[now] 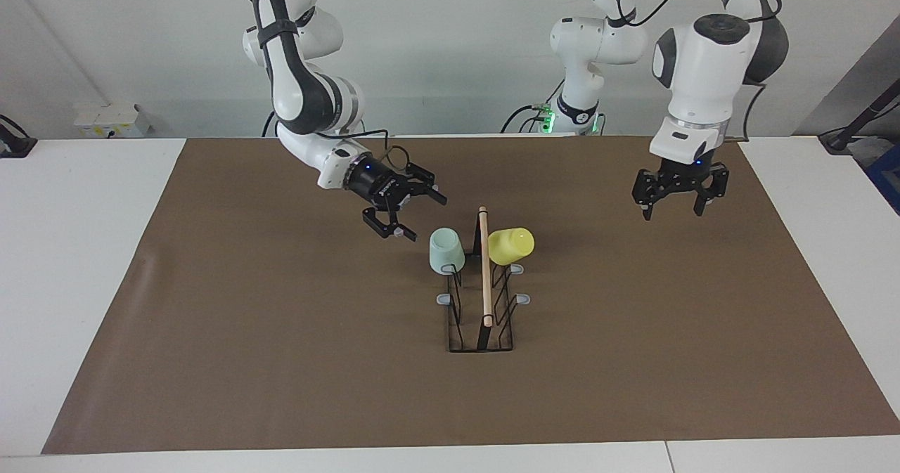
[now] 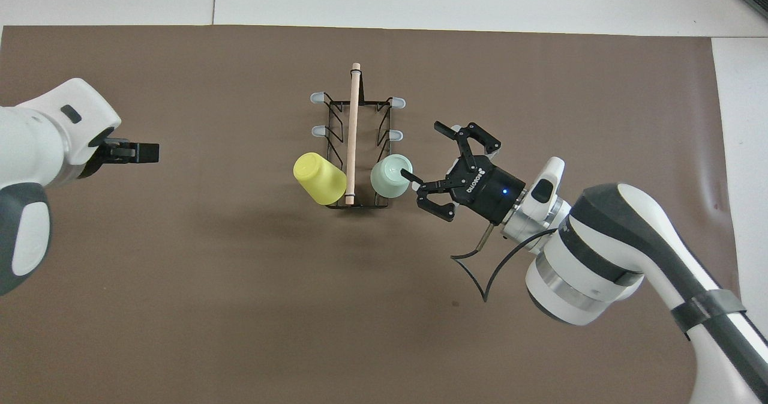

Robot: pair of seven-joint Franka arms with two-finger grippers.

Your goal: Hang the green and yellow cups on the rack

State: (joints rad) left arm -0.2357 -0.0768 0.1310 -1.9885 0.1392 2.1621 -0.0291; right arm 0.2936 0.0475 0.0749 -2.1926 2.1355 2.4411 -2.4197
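Observation:
The black wire rack with its wooden rod stands mid-mat. Both cups hang bottom-up on the prongs at its end nearest the robots. The mint green cup is on the right arm's side, the yellow cup on the left arm's side, tilted outward. My right gripper is open just beside the green cup, a small gap apart, holding nothing. My left gripper hangs open and empty over the mat toward the left arm's end.
A brown mat covers most of the white table. Free grey-tipped prongs stick out on both sides of the rack. A small white box sits at the wall by the right arm's end.

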